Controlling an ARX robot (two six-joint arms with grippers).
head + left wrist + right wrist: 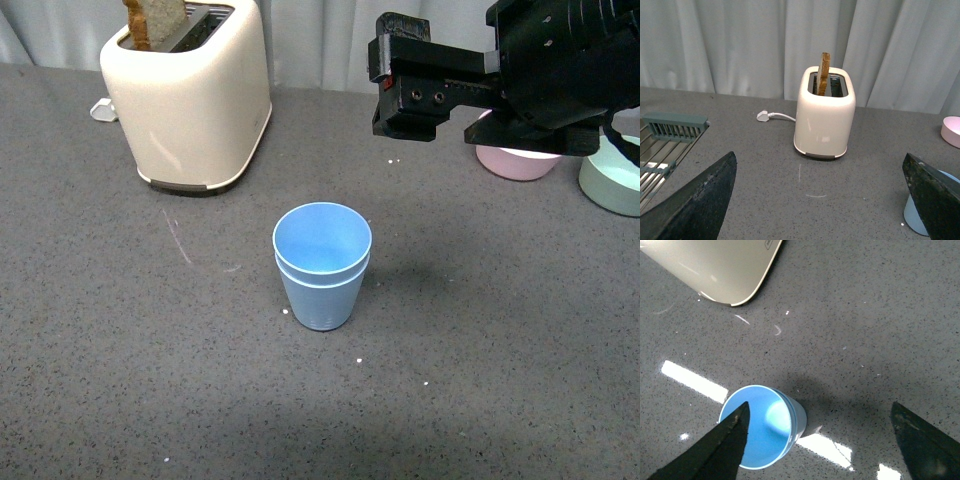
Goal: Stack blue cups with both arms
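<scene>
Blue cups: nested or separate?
Nested. The blue cups stand upright as one stack, one inside the other, with two rims showing, one just above the other.

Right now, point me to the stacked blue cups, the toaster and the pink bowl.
blue cups [320, 298], front view, lower cup's outer wall.
toaster [195, 100], front view, cream side panel.
pink bowl [515, 166], front view, outer wall.
</scene>
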